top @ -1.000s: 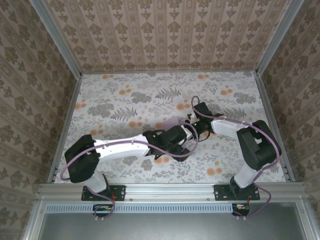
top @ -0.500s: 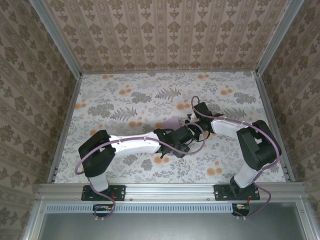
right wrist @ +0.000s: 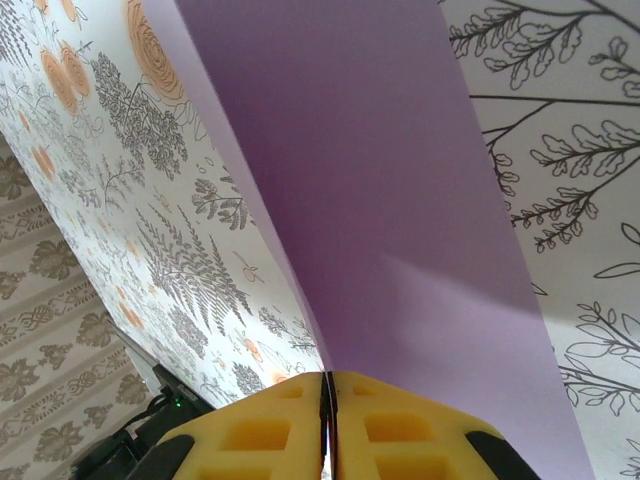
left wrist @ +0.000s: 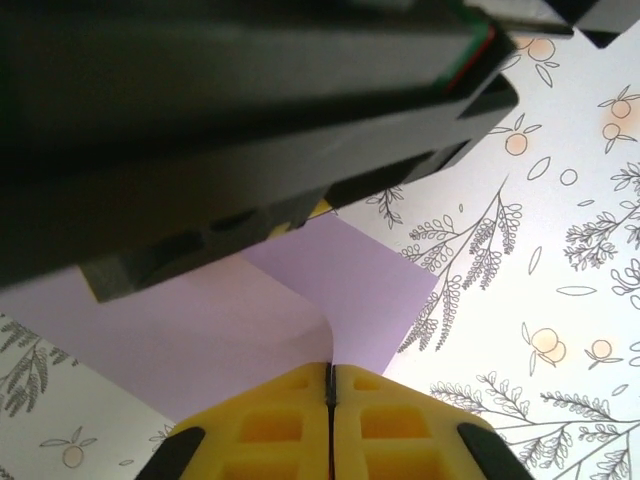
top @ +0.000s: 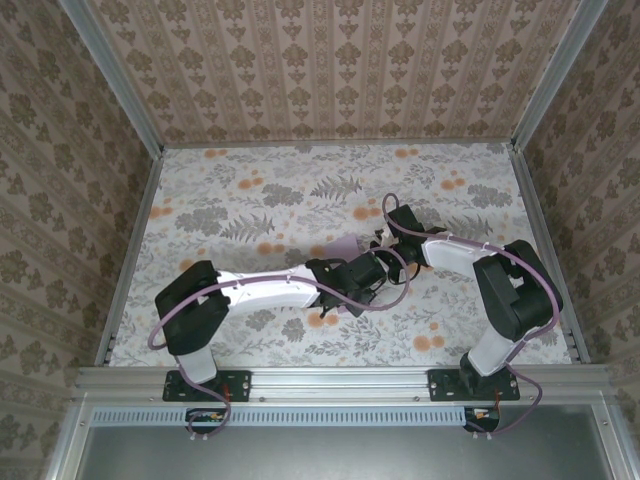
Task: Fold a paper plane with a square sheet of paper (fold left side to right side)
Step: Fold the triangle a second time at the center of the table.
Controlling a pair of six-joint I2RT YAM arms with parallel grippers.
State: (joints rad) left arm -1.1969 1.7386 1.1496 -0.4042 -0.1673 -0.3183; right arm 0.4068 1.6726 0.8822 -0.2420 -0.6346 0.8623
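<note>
While the left gripper [left wrist: 330,380] is clenched on the lilac paper plane [left wrist: 200,340], we see the right gripper [right wrist: 328,395] pinching it too, with its yellow fingers pressed together. Patterned walls [top: 330,70] enclose the floral tablecloth [top: 250,200], and the plane lies mid-table. The left arm [top: 265,290] stretches low to the right; the right arm [top: 455,252] bends inward.

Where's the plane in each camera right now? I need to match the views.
Top external: plane at the centre of the picture.
Left wrist: lower centre, its edge pinched in the yellow left fingers.
Right wrist: centre, running up from the right fingers.
Shared landmark: the floral cloth under it.
</note>
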